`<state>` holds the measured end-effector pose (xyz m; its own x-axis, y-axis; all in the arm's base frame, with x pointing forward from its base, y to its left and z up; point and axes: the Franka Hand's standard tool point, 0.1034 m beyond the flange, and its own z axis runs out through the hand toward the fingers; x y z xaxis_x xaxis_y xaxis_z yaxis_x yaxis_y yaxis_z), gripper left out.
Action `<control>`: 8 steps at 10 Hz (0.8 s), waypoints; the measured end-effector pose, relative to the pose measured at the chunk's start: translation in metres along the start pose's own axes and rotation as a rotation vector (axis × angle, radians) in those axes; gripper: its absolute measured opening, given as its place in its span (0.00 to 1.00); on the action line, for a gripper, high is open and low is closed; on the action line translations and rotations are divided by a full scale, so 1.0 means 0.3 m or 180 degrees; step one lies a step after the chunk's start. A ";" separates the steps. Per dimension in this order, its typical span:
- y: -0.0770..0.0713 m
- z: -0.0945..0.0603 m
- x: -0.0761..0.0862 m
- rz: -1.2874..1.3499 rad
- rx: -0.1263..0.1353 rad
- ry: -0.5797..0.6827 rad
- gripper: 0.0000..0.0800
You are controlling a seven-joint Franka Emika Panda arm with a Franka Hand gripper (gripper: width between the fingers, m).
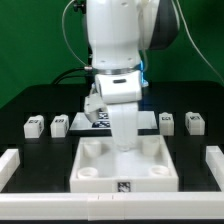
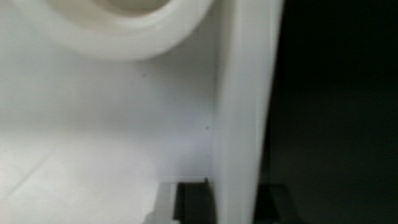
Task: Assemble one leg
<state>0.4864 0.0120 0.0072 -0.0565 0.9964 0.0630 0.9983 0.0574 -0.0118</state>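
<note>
The large white square panel (image 1: 125,168) lies at the table's front middle, with round corner sockets (image 2: 134,25). My gripper (image 1: 122,143) reaches straight down onto its far edge. In the wrist view the panel's thin raised rim (image 2: 244,110) runs between my two dark fingers (image 2: 191,203), and the gripper (image 2: 233,205) is shut on that rim. Two legs (image 1: 33,125) (image 1: 59,124), small white blocks with tags, stand at the exterior view's left. Two more legs (image 1: 167,121) (image 1: 193,121) stand at its right, all apart from the gripper.
The marker board (image 1: 90,120) lies behind the panel, partly hidden by the arm. White barrier rails sit at the front left (image 1: 10,165) and front right (image 1: 212,160). A green backdrop and cables are behind.
</note>
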 end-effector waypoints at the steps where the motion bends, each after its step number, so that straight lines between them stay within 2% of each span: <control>1: 0.057 0.007 0.041 0.0011 -0.0052 0.0045 0.07; 3: 0.059 0.013 0.096 0.0194 0.0064 0.0068 0.07; 5: 0.060 0.014 0.178 0.0247 0.0077 0.0089 0.07; 6: 0.059 0.014 0.195 0.0291 0.0080 0.0087 0.07; 8: 0.059 0.017 0.192 0.0301 0.0071 0.0089 0.07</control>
<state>0.5008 0.0708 0.0056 0.0386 0.9954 0.0882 0.9985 -0.0351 -0.0413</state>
